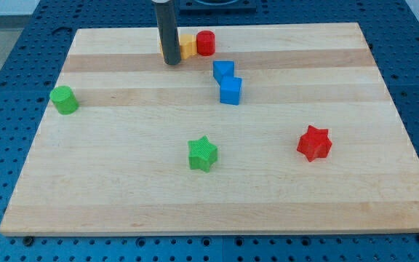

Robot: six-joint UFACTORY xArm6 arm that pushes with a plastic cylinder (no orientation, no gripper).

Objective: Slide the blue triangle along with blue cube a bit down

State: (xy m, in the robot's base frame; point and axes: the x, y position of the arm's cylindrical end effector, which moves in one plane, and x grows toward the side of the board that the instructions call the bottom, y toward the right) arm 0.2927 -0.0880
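My tip (172, 62) is down on the worktop (122, 175) near the top edge, a little left of centre, and the dark rod rises straight up out of the view's top. There's no hand on this arm to open or close, just the rod, and it grips nothing.

Right beside the tip, on its right, sits a yellow block (187, 46), partly hidden behind the rod, so its shape is hard to call. Touching that block's right side is a red cylinder (206, 43), close to the top edge.

Now the task's pair: the blue triangle (223, 70) lies right of the tip and slightly lower, with the blue cube (230, 91) just below it, the two touching or very nearly so. Both sit in the upper middle of the worktop, a bit right of centre. The tip is apart from them, up and to their left, touching neither.

Over by the left edge stands a green cylinder (64, 100), on its own. A green star (202, 153) sits near the middle, toward the bottom edge, well below the blue pair. A red star (314, 143) rests toward the right edge, well apart from everything else.
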